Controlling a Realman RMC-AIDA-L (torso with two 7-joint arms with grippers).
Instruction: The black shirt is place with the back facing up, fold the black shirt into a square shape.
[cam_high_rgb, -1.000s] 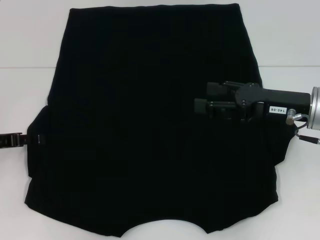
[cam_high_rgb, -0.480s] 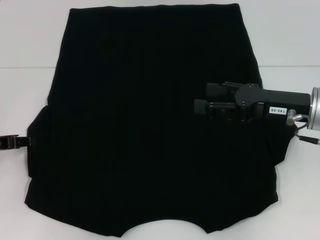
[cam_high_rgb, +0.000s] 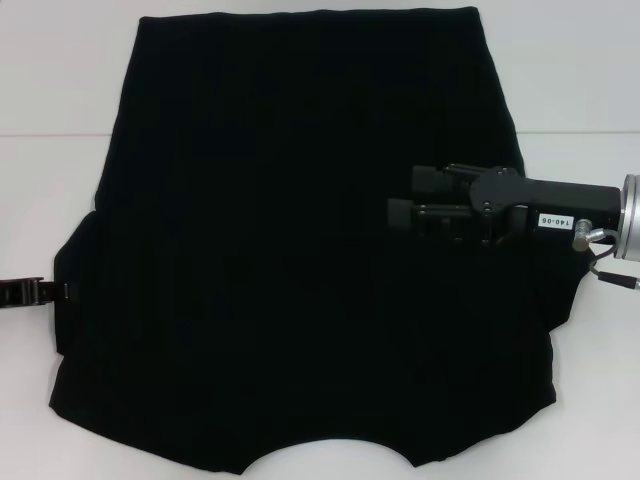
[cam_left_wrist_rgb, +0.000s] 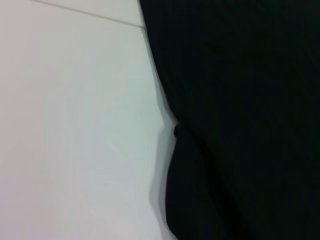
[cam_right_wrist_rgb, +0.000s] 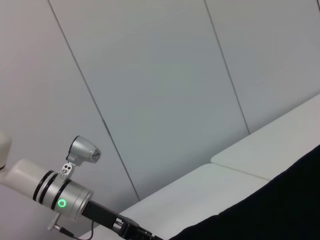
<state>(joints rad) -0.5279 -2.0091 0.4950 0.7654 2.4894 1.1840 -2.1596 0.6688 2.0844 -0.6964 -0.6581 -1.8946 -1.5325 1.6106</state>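
My right gripper (cam_high_rgb: 403, 201) is black, its arm carrying a white "140-06" label (cam_high_rgb: 551, 219), silver collar (cam_high_rgb: 630, 218) and thin cable.

One marking is legible: a small white label (cam_high_rgb: 553, 219) on the body of the right gripper (cam_high_rgb: 405, 199), in the head view. It carries black characters, printed inverted from this viewpoint, reading "140-06". No lettering is visible on the black shirt (cam_high_rgb: 300, 250).

Head view looks steeply down; both wrist views share its black shirt (cam_high_rgb: 300, 250) edge.
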